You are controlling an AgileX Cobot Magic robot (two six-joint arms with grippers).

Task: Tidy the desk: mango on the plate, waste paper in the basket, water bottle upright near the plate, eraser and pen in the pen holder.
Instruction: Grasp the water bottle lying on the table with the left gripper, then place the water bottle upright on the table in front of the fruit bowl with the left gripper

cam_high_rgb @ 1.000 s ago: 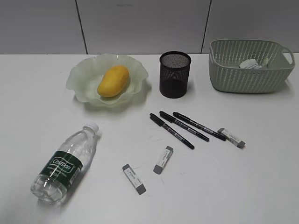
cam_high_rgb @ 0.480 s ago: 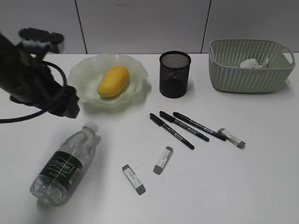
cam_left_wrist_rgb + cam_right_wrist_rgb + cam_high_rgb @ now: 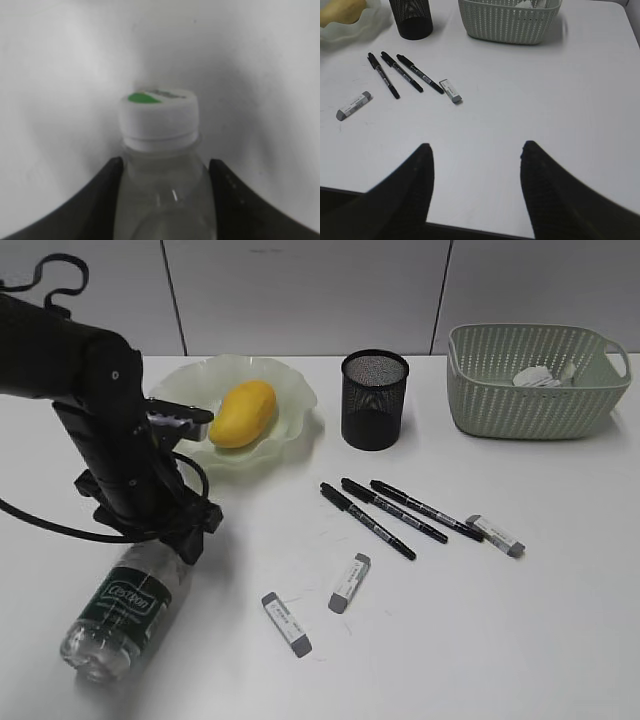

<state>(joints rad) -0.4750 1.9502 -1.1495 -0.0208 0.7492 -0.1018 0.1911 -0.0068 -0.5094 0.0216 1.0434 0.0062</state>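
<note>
The water bottle (image 3: 120,605) lies on its side on the desk (image 3: 560,640) at the front left, cap toward the plate. My left gripper (image 3: 172,532) is low over its neck. In the left wrist view the open fingers (image 3: 162,162) flank the bottle's shoulder just below the cap (image 3: 157,120). The mango (image 3: 242,413) lies on the plate (image 3: 290,380). The waste paper (image 3: 537,376) lies in the basket (image 3: 530,405). Three pens (image 3: 393,510) and three erasers (image 3: 349,583) lie loose in front of the pen holder (image 3: 375,400). My right gripper (image 3: 475,147) is open and empty above the desk's near edge.
The left arm and its cable (image 3: 100,440) cover the plate's left rim in the exterior view. One eraser (image 3: 494,535) touches the rightmost pen's tip; another (image 3: 287,623) lies near the bottle. The right wrist view shows the pens (image 3: 407,74), the basket (image 3: 510,22) and the pen holder (image 3: 411,20).
The left arm came in from the left and dropped onto the bottle's neck. The bottle shifted slightly toward the front. Nothing else moved.
</note>
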